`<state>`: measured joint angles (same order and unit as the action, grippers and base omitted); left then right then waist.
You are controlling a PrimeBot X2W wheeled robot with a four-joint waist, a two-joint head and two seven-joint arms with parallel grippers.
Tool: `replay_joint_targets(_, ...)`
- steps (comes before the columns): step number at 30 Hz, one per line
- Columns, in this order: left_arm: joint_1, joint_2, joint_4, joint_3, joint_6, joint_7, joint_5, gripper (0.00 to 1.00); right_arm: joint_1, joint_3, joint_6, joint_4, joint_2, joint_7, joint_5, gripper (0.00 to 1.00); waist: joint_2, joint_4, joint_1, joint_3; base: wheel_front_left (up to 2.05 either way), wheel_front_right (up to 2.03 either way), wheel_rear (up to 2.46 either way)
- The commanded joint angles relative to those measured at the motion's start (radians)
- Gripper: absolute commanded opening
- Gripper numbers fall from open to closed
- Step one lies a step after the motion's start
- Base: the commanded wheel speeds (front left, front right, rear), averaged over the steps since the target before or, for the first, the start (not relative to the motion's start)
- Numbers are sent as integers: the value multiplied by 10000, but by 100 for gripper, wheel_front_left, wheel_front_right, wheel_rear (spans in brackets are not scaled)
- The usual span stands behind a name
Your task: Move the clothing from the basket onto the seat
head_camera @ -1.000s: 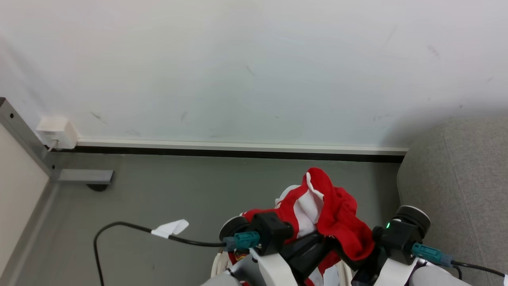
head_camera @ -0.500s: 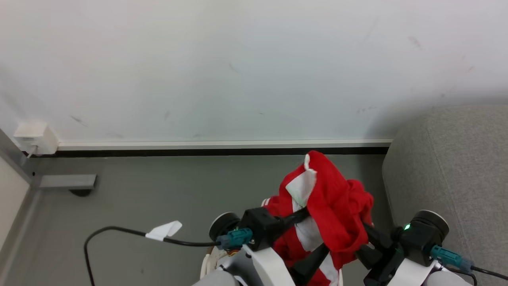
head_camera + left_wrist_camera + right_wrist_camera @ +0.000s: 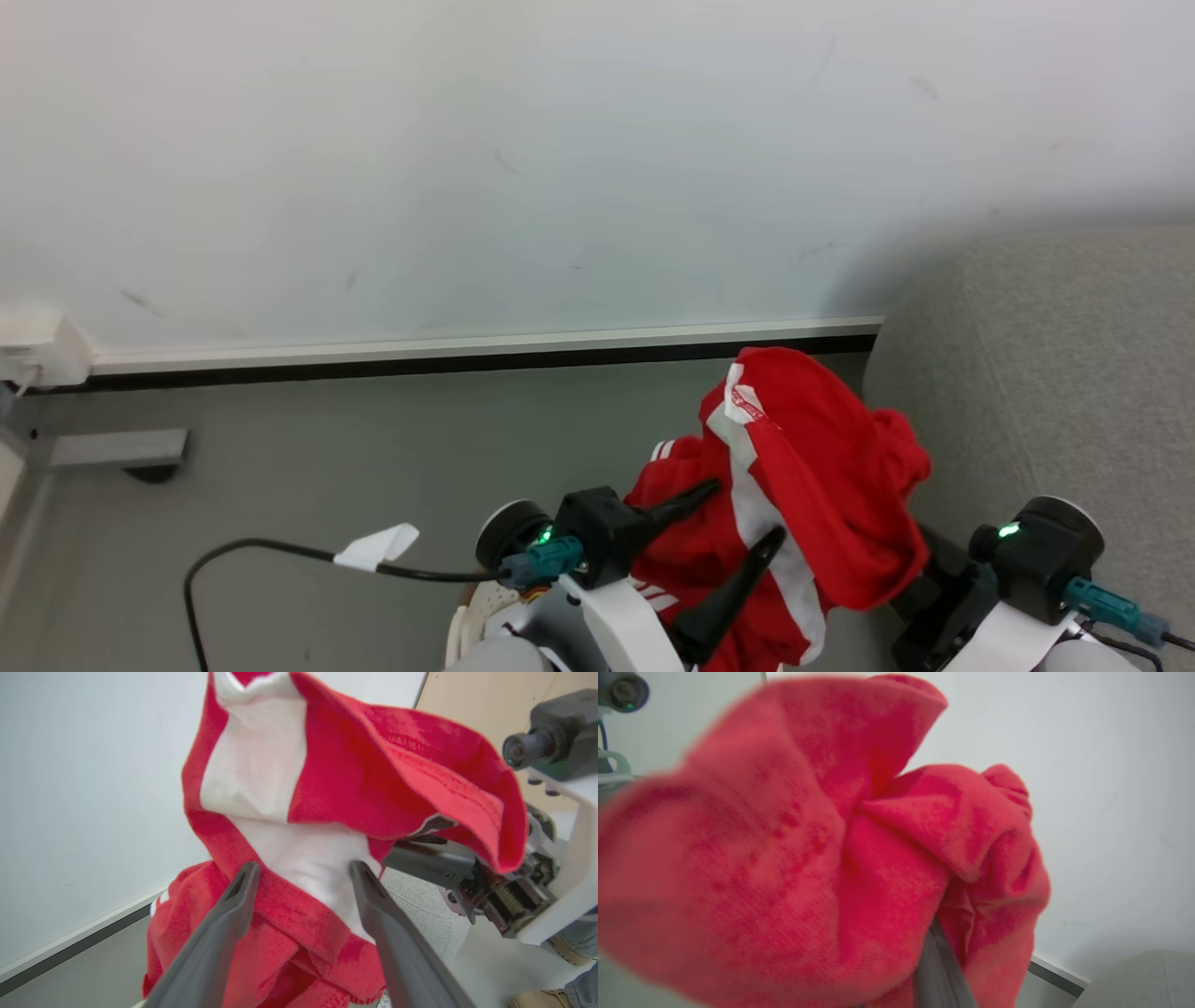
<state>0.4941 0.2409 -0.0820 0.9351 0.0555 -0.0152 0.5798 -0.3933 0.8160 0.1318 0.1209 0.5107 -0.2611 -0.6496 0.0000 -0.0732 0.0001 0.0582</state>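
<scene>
The red jersey with white panels hangs bunched in the air, draped over my right gripper, which is shut on it. In the right wrist view the cloth covers all but one finger. My left gripper is open just in front of the hanging cloth, holding nothing; the left wrist view shows its fingers apart against the jersey. A sliver of the cream perforated basket peeks out beneath my left arm. The grey sofa stands just to the right of the jersey.
A white wall with a baseboard runs behind the grey floor. A black cable with a white tag lies at lower left, near a metal foot. A person's trouser leg and shoe show beyond my right arm.
The head camera has swung right, bringing more of the sofa into view. The jersey has moved toward the sofa on the right gripper. The left fingers have spread and come off the cloth.
</scene>
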Motion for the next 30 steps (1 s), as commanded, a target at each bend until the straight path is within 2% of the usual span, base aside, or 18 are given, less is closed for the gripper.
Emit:
replay_joint_targets(1,18,91,11,-35,44,-20,-96,100,139,-185,-21,-66,116,-61,122,0,0,-193,-1,25,0,0,0)
replay_joint_targets(21,213,160,210,4,165,-46,-113,100,1166,-2950,-21,-687,525,-60,538,0,0,-2213,-1,456,0,0,0)
replay_joint_targets(30,445,101,308,72,183,11,-207,100,1678,-3892,-21,-951,618,-60,683,0,0,-2640,-1,759,0,0,0)
